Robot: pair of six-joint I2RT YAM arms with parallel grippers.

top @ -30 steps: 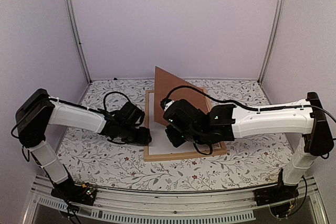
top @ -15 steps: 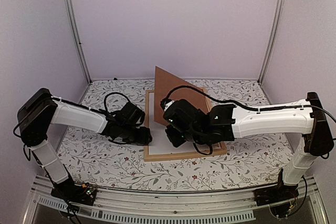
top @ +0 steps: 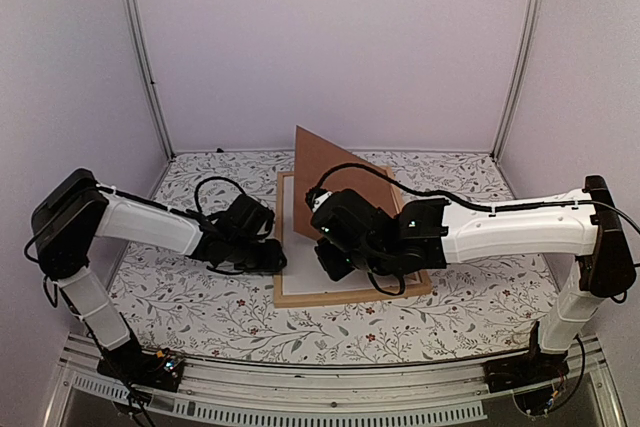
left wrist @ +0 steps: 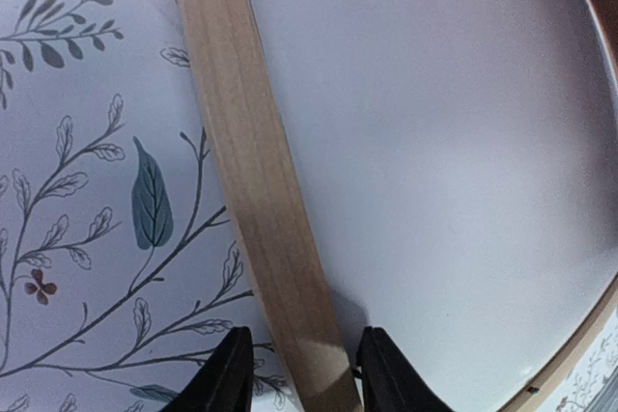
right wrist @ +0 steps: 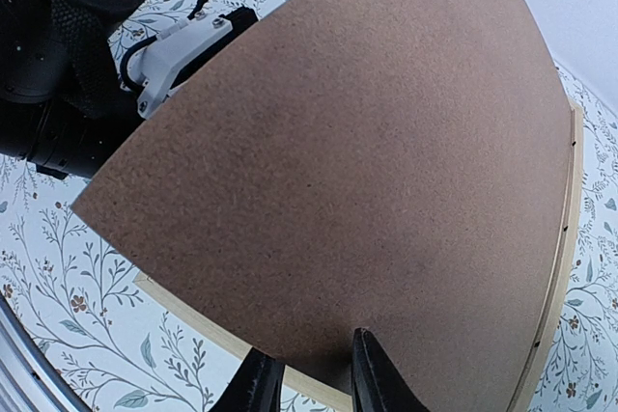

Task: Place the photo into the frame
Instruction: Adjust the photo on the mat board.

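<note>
Pale wood: the left end effector (left wrist: 304, 359) narrows its jaws astride the left bar of the frame (left wrist: 246, 161), flat on the counter (left wrist: 77, 142), likely steadying it while the right end effector (right wrist: 314, 369) holds the backing board (right wrist: 367, 161) raised.

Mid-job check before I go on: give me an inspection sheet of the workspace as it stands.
Surface: floral-print tabletop, flat.
Job's things: frame lies flat mid-table; a white sheet fills it with no print showing, possibly the photo face down.
Clutter: nothing seen loose; the brown backing board is held tilted up over the frame.
Grippers: left gripper straddles the frame's left bar, clamped or not unclear; right gripper part open astride the backing board's edge.
Cables: black cable loops at the left wrist; second cable trails along the right arm.
Surroundings: lilac walls, metal posts.
</note>
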